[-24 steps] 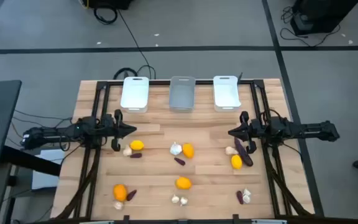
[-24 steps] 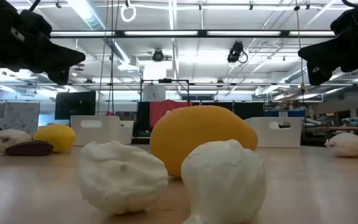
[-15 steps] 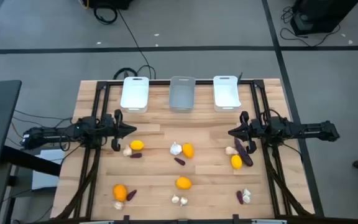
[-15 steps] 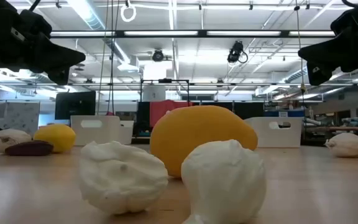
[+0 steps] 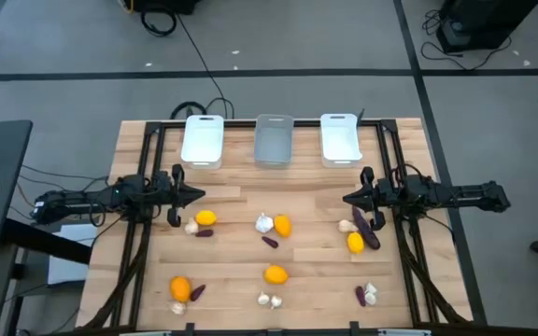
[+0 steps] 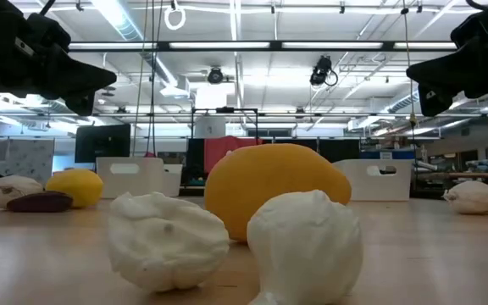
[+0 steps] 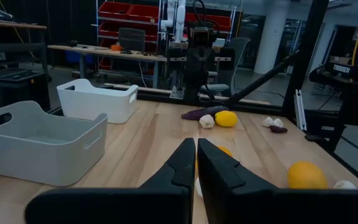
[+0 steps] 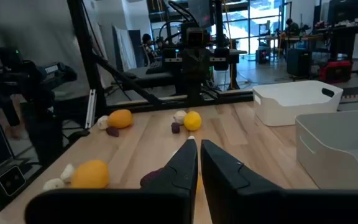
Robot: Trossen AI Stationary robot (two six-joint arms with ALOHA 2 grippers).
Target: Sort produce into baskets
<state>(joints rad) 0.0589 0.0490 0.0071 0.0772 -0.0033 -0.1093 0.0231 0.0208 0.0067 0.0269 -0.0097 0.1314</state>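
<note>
Produce lies scattered on the wooden table: orange-yellow fruits [image 5: 281, 225] [image 5: 275, 273], dark purple pieces [image 5: 270, 242] and whitish garlic bulbs [image 5: 263, 222]. Three baskets stand at the far edge: white [image 5: 203, 140], grey [image 5: 274, 140], white [image 5: 340, 138]. My left gripper [image 5: 200, 195] hovers shut above the table's left side, pointing right, near a yellow fruit [image 5: 206, 218]. My right gripper [image 5: 347, 198] hovers shut on the right side, pointing left, near a garlic bulb [image 5: 346, 225]. Neither holds anything.
More produce lies near the front edge: an orange fruit [image 5: 180, 288], garlic bulbs [image 5: 269, 300] and a purple piece [image 5: 360, 296]. Dark frame rails [image 5: 148, 159] run along both sides of the table. Bare wood lies between the baskets and the produce.
</note>
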